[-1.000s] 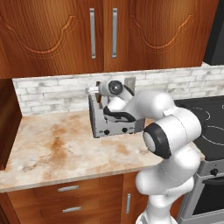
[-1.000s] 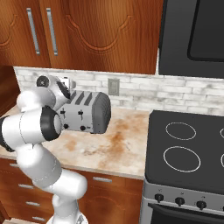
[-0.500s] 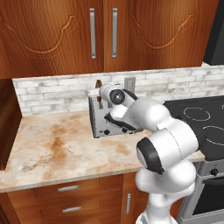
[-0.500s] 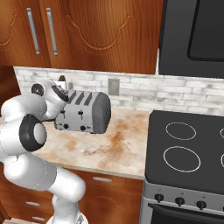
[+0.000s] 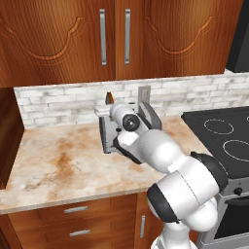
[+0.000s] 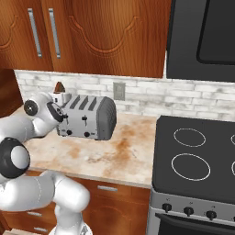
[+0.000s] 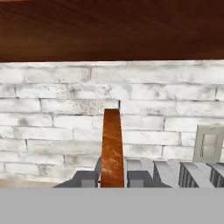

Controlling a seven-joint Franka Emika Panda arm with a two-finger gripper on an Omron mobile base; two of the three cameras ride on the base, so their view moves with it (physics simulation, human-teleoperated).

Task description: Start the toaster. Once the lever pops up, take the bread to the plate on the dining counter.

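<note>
Bread (image 7: 112, 146) lifted clear of the toaster (image 6: 89, 117) is what I am pinching in my end effector (image 5: 108, 110), needing to go to the plate next.

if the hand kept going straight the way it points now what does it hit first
Most likely the white brick backsplash. The hand is shut on the bread, edge-on above the toaster, and the brick wall lies straight ahead beyond it. How far off is hard to judge.
</note>
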